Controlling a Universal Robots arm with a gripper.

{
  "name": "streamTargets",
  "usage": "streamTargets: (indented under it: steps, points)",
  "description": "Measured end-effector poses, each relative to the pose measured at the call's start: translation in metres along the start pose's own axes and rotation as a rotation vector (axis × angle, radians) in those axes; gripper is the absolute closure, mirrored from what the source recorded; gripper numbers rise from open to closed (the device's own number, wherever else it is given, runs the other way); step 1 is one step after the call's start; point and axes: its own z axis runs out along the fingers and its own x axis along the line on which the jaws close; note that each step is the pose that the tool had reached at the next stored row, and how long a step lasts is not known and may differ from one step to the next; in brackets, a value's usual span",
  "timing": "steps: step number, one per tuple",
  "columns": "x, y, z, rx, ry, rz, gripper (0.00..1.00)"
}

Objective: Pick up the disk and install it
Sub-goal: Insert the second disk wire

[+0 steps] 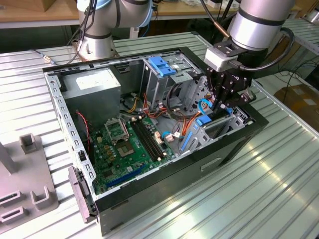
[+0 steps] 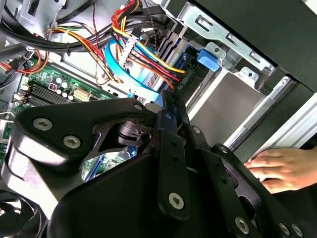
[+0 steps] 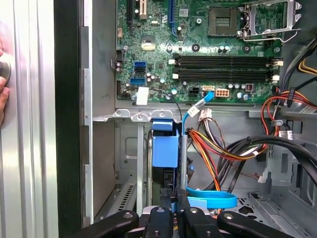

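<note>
Scanning the exterior view from its left: grey plastic fixture blocks [image 1: 22,191] lay on the ribbed metal surface [image 1: 259,199], then came the open black computer case [image 1: 164,199] with its green motherboard [image 1: 127,149], the blue latch [image 1: 162,64] atop the tall grey drive cage, and the black tool [image 1: 227,99] lowered into the bay at the case's right. In the first wrist view the tool's fingers [image 3: 171,213] were closed on the blue-railed grey metal disk [image 3: 164,151], held on edge and partly inside the bay. Judged risks: red, yellow and orange wire bundles [image 3: 218,146] and a blue flat cable [image 3: 210,199] crowded just beside the disk and could snag or be pinched; a tilted disk could jam. A person's hand [image 2: 275,168] rested near the case wall, within the arm's working space.
</note>
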Motion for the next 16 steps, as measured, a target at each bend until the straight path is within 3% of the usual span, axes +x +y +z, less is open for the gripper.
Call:
streamTargets:
  steps: [9, 16]
  points:
    - [0.0004, -0.0005, 0.0038, 0.0001, -0.0103, 0.001, 0.84]
    - [0.0006, -0.0006, 0.0027, 0.0003, -0.0118, 0.001, 0.84]
